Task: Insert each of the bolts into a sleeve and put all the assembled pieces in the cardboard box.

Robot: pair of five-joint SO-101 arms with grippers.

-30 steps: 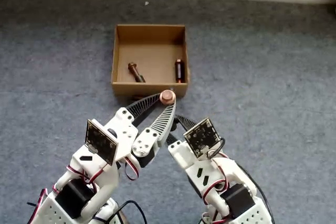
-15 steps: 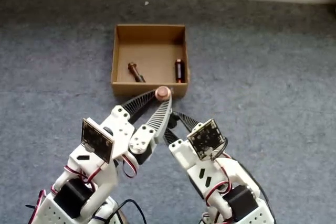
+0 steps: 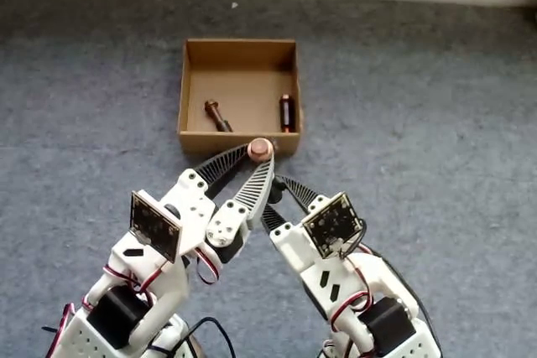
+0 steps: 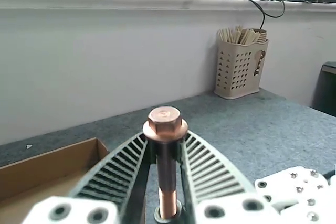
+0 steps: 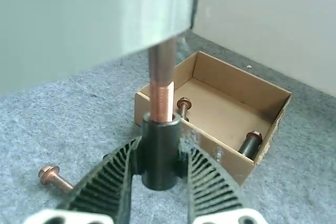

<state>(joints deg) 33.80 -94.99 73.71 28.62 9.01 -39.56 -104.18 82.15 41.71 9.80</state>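
We see the left gripper (image 4: pixel 166 145) clamped on the bolt (image 4: pixel 165 121), the right gripper (image 5: pixel 158 149) clamped on the sleeve (image 5: pixel 157 169) below it, just before the cardboard box (image 3: pixel 191 81). We'd keep their axes aligned (tip looks barely in) & press straight down w/o tilt

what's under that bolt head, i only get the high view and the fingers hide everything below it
observer: the right gripper holds a black sleeve upright, directly under the bolt.
operator: is the tip in
observer: yes, the threaded tip sits just inside the sleeve's mouth.
operator: any more bolts lying around
observer: one loose bolt lies on the carpet beside the right gripper.
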